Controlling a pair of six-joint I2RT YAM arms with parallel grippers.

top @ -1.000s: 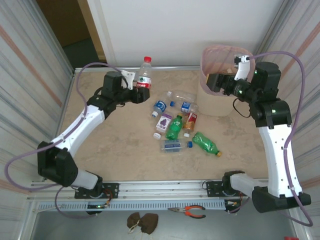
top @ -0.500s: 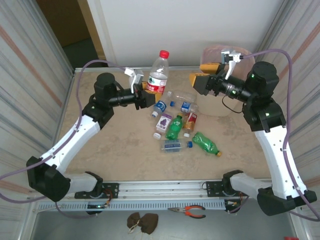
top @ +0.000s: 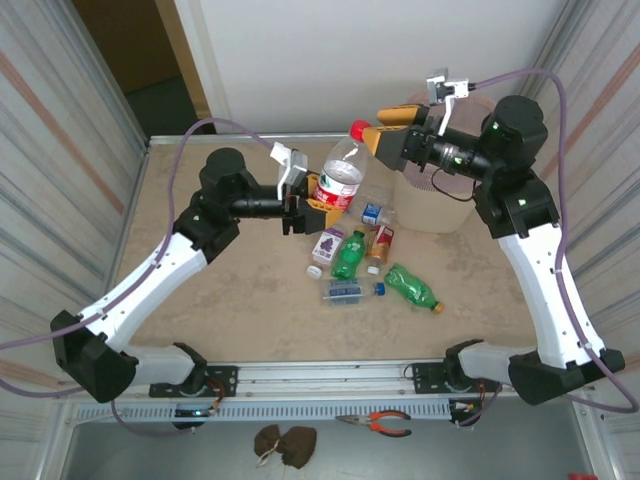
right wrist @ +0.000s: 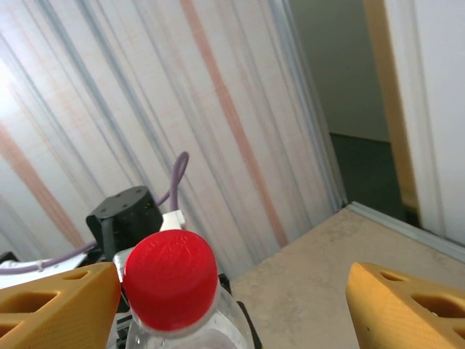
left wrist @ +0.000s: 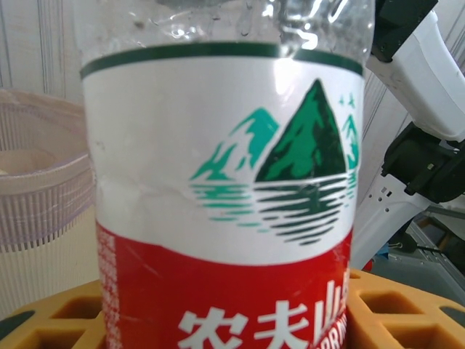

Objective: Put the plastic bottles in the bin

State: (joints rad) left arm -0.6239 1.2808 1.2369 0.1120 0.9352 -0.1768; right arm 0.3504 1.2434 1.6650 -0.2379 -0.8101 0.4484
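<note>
Facing inward: left tool round the bottle, right tool astride its cap.

The held water bottle is clear, glossy plastic with a smooth, shiny red-and-white label. Its red cap is matt-looking plastic. Beside the cap, the fingers of the right gripper are matt yellow-orange moulded plastic with recessed cells. Behind the bottle, the bin is matt beige and its pink liner is thin, translucent, pleated film. The table is matt, marbled beige.
</note>
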